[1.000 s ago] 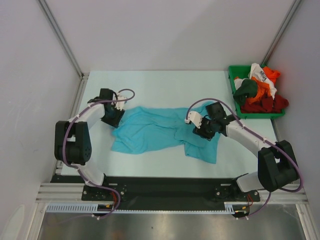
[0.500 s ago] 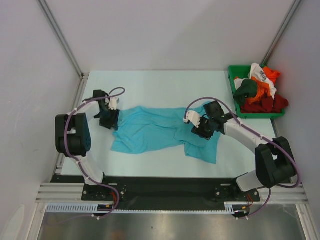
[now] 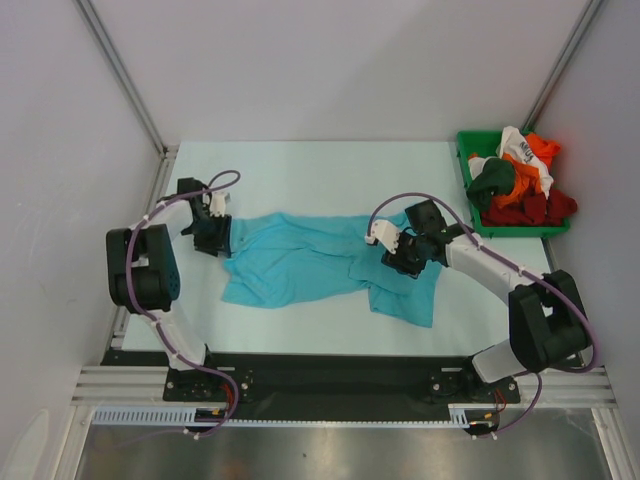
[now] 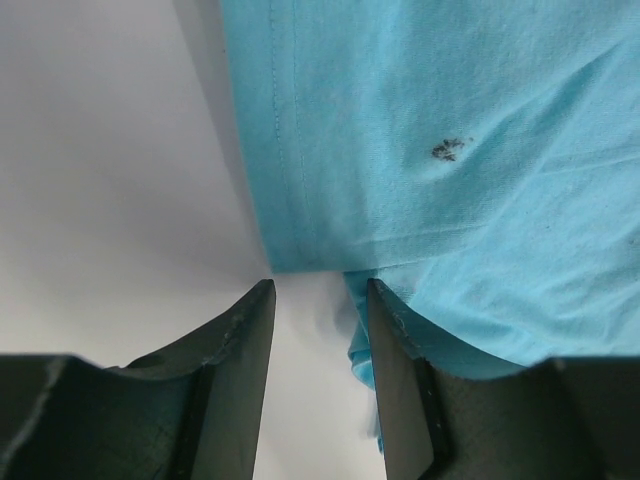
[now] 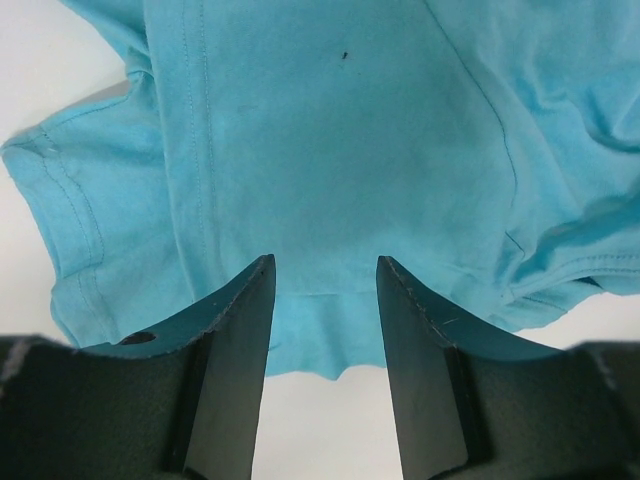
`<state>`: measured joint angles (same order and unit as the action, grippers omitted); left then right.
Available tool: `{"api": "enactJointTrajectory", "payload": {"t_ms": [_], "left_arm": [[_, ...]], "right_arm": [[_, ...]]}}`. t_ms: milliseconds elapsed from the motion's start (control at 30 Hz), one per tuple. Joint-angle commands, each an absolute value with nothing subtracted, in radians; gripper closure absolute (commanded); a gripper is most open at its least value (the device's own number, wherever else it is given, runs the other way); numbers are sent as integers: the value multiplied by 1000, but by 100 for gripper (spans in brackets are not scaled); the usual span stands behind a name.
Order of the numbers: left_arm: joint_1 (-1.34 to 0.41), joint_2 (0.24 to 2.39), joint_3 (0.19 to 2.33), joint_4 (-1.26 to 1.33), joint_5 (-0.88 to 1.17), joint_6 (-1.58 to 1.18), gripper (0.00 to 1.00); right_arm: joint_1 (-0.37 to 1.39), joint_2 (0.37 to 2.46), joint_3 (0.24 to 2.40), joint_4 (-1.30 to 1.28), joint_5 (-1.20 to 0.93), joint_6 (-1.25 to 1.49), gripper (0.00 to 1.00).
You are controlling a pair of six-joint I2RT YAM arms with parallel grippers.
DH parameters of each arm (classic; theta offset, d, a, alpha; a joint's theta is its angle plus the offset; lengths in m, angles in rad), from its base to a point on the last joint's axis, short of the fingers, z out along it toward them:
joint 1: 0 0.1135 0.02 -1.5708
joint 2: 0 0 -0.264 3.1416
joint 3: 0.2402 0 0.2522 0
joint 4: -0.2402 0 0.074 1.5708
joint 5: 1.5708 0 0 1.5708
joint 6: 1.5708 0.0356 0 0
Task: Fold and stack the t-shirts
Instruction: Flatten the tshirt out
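T-shirts lay in two places. The turquoise t-shirt was spread, rumpled and unfolded, on the tabletop. The other t-shirts, orange, red, dark green and white, were heaped in the green bin at the far right corner.

We saw the turquoise t-shirt's long axis running left to right across the tabletop, between the two arms. The left arm reached to its left end and the right arm hung over its right part.

In the left wrist view the left jaws stood spread, pinching nothing. Bare tabletop showed in the gap between them, and the stitched hem lay just ahead of the tips. A fold of cloth sat beside the right-hand finger, so that end of the shirt lay forward of the left jaws and slightly to their right.

In the right wrist view the right jaws were also spread, with flat turquoise cloth visible through the gap and a sleeve off to the left. We could not tell whether their tips touched the cloth.

We judged that each arm was nearer to its own end. The coming move would depend on the left jaws meeting the hem edge-on, and on both ends being drawn apart along that left-right axis to flatten the shirt before folding.
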<state>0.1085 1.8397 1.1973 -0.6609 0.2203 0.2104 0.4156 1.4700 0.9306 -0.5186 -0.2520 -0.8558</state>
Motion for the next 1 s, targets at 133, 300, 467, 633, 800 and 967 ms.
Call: {"api": "enactJointTrajectory", "payload": {"t_ms": [133,300,467,633,800,967], "left_arm": [[120,1813,1230,-641,241,192,54],[120,1873,1272,-650,250,190,54],[120,1904,1295,-646,258,189,56],[120,1904,1292,-649,256,195,60],[120,1885,1269,-649,258,196,98],[120,1841,1258,-650,245,198,100]], "right_arm": [[428,1500,973,-509,-267,-851,49],[428,1509,988,-514,-265,-854,49],[428,1500,982,-514,-264,-848,49],[428,1499,974,-511,-258,-850,49],[428,1500,968,-503,-259,-847,49],[425,1497,957,-514,-261,-861,49]]}}
